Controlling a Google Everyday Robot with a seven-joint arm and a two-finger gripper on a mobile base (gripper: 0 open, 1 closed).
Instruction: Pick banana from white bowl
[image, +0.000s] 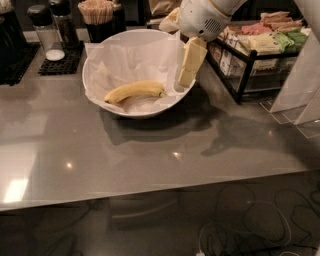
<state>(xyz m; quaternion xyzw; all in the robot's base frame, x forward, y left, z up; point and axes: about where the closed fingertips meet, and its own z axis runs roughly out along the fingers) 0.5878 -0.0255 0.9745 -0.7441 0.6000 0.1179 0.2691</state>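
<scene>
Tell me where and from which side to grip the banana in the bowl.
Grip the banana at its middle, coming down from above and closing across its width: it lies flat, left to right, and the walls of the white bowl likely block side approaches. The end effector hangs over the bowl's right rim.

Self-serve snack counter, of the kind found in a break room or café pantry. A glossy grey countertop (150, 165) carries a black wire rack (240, 67) stocked with packaged snacks (272, 40), a dark holder of wooden stir sticks (96, 10), and shakers (44, 30) on a black mat (60, 64). A paper-lined white bowl (150, 111) offers a banana (134, 90). The robot's gripper (186, 80) hangs over the bowl's right rim, beside the rack.
</scene>
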